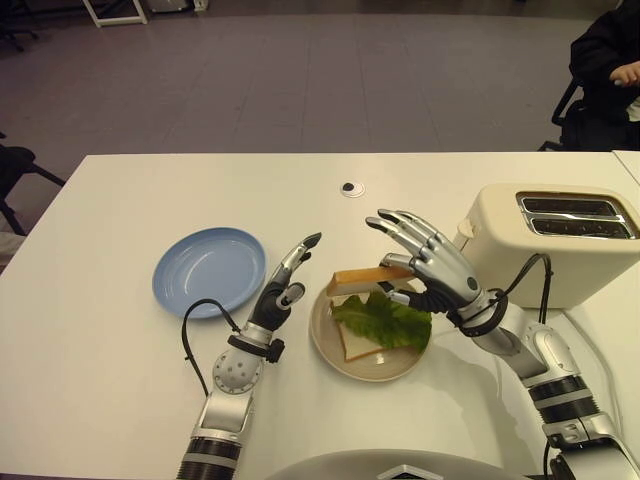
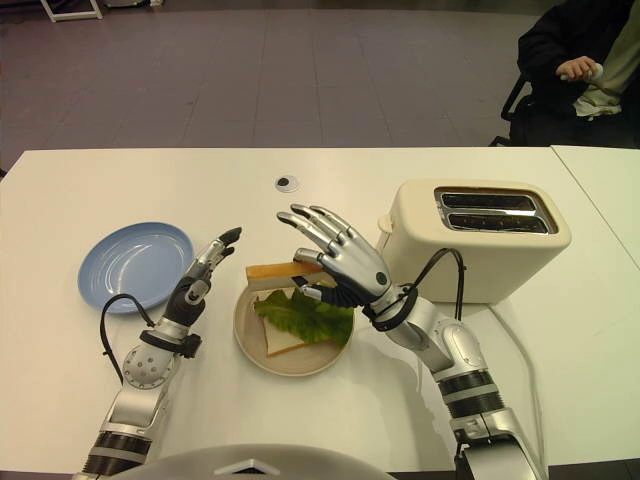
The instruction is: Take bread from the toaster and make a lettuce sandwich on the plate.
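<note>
A beige plate [image 1: 325, 345] in front of me holds a bread slice [image 1: 358, 347] with green lettuce [image 1: 385, 320] on top. Just above the lettuce hangs a second bread slice [image 1: 368, 281], tilted up on its edge. My right hand [image 1: 432, 268] grips its right end, thumb below and the other fingers spread above it. My left hand [image 1: 283, 288] stands just left of the plate, fingers straight and holding nothing. The cream toaster [image 1: 560, 255] stands at the right, behind the right hand, and its two slots look dark.
A blue plate [image 1: 208, 270] lies bare to the left of my left hand. A small black-and-white round fitting [image 1: 350, 188] sits in the tabletop behind the plates. The toaster's cord [image 1: 600, 350] runs along the table's right side.
</note>
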Controlling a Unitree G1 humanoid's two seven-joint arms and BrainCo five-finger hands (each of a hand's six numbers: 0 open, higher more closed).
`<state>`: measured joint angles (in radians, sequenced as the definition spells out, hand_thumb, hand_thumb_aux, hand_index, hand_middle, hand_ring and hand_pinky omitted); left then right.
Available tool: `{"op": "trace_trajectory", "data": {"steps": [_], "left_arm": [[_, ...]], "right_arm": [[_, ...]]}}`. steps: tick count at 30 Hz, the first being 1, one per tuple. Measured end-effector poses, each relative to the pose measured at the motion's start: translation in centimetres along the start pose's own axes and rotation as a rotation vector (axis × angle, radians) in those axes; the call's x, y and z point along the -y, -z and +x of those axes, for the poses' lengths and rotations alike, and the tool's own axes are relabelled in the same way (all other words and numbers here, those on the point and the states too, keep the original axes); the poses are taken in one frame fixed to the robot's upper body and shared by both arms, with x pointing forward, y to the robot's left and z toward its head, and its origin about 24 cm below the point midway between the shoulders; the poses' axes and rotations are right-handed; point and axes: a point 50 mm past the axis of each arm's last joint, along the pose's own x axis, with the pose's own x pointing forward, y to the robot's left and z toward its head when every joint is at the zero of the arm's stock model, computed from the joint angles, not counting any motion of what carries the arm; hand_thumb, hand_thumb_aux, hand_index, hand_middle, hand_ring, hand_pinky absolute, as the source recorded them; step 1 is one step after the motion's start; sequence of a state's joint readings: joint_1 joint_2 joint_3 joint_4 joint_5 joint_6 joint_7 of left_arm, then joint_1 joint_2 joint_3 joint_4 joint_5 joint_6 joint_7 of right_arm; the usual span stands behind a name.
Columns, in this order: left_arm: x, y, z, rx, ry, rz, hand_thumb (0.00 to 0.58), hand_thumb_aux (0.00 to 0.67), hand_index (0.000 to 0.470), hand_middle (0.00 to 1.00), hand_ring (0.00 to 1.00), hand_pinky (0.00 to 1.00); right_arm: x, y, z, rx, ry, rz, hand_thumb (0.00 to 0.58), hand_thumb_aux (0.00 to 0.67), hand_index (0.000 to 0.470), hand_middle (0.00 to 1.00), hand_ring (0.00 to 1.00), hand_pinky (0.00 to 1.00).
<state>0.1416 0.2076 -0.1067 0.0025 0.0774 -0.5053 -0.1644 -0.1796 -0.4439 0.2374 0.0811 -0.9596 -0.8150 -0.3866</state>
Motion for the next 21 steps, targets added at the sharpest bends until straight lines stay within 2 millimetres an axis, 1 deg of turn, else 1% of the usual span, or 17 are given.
{"op": "trace_trajectory", "data": {"steps": [4, 6, 9, 12, 15, 21], "left_arm": [[0.1, -0.1, 0.0, 0.005, 0.005, 0.000, 0.000, 0.000, 0.000, 0.00, 0.00, 0.00], [0.2, -0.4, 0.1, 0.014, 0.014, 0.009, 0.000, 0.000, 0.000, 0.00, 0.00, 0.00], [1.0, -0.8, -0.2, 0.034, 0.087, 0.064, 0.000, 0.000, 0.000, 0.00, 0.00, 0.00], [0.9, -1.4, -0.7, 0.054, 0.134, 0.102, 0.000, 0.000, 0.000, 0.00, 0.00, 0.00], [0.7, -1.9, -0.7, 0.072, 0.146, 0.120, 0.000, 0.000, 0.000, 0.00, 0.00, 0.00], [0.7, -2.1, -1.0, 0.075, 0.186, 0.174, 0.000, 0.000, 0.000, 0.00, 0.00, 0.00]], "right_arm": [[-1.1, -0.3, -0.2, 0.031, -0.045, -0.044, 0.580, 0.670, 0.470, 0.00, 0.00, 0.00], [-1.3, -0.4, -0.1, 0.049, -0.052, -0.054, 0.580, 0.670, 0.470, 0.00, 0.00, 0.00], [-1.4, -0.6, -0.3, 0.069, -0.066, -0.051, 0.580, 0.670, 0.470, 0.00, 0.00, 0.00], [-1.3, -0.7, -0.6, 0.079, -0.077, -0.042, 0.580, 0.670, 0.470, 0.00, 0.00, 0.00], [-1.4, -0.8, -0.9, 0.085, -0.099, -0.020, 0.580, 0.670, 0.470, 0.00, 0.00, 0.00], [-2.0, -1.2, -1.9, 0.110, -0.174, 0.053, 0.580, 0.670, 0.470, 0.00, 0.00, 0.00]]}}
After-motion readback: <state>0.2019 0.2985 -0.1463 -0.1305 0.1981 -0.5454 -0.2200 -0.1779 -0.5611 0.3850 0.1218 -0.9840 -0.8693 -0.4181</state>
